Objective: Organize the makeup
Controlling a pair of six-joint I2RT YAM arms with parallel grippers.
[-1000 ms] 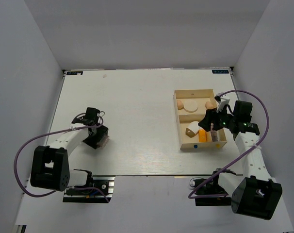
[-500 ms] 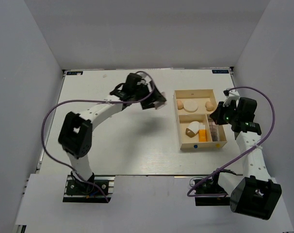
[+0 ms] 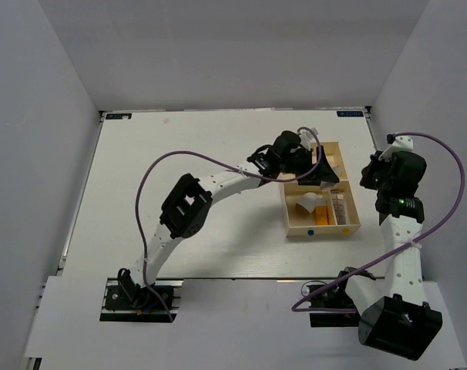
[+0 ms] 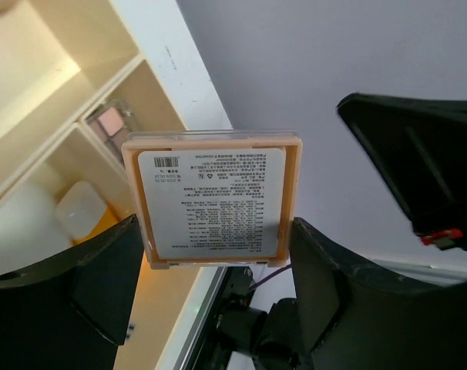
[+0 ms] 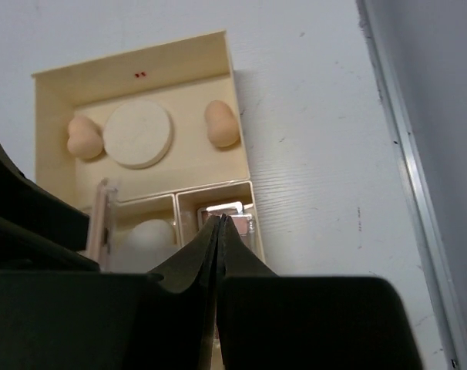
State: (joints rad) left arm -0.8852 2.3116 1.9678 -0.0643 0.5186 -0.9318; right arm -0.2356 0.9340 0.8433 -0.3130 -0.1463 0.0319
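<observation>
Sweeping across the white table in the last second, the left arm has gone from folded beside its own base to stretched out over the pale wooden box at the right. Meanwhile the right arm has pulled back from above the box's near compartments to hang just off its right side. The left gripper carries the square pinkish compact, clamped between its two fingers with the printed label toward the wrist camera. The compact hangs in the air over the box, about where the divider separates the far compartment from the near ones; which compartment lies straight beneath it I cannot tell. The right gripper has snapped closed and grips nothing. Already in the box are the round cream puff with the two peach egg sponges on either side of it in the far compartment, the teardrop sponge and the orange tube in the near left one, and the eyeshadow palette in the near right one. The compact looks like the last piece still out, so lowering it into a free spot and letting go would likely finish the sort.
</observation>
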